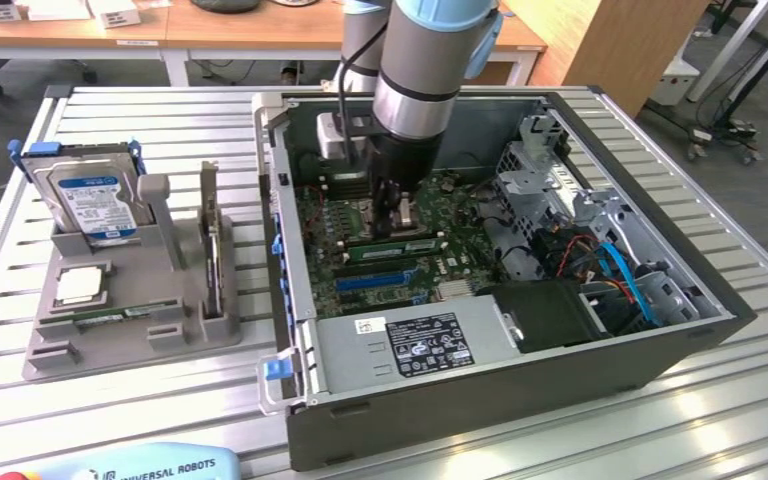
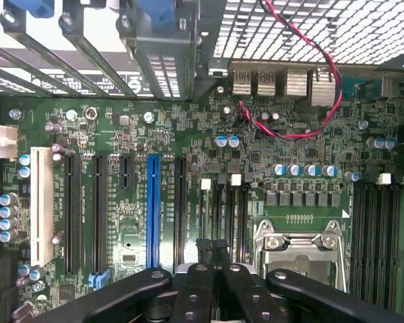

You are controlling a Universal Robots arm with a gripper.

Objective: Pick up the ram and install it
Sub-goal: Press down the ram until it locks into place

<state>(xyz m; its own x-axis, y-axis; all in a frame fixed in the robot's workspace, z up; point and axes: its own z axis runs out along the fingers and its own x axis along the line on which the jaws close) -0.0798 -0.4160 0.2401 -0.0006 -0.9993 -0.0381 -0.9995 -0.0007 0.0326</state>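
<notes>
The ram [image 1: 387, 246], a long green stick, sits along the memory slots on the motherboard [image 1: 458, 265] inside the open computer case [image 1: 491, 385]. My gripper [image 1: 395, 222] points straight down just above it, fingers shut; I cannot tell whether they touch it. In the wrist view my gripper [image 2: 212, 247] is shut with its black fingertips [image 2: 202, 245] together over the black memory slots [image 2: 230, 208], beside the metal processor socket [image 2: 299, 245]. Nothing green shows between the fingers there.
A grey holder [image 1: 131, 335] stands at the exterior view's left with a blue-labelled hard drive [image 1: 91, 200], a square silver processor [image 1: 77, 285] and a thin green strip [image 1: 124, 317]. Case walls, a drive cage [image 1: 544, 175] and cables [image 1: 618, 270] crowd the arm.
</notes>
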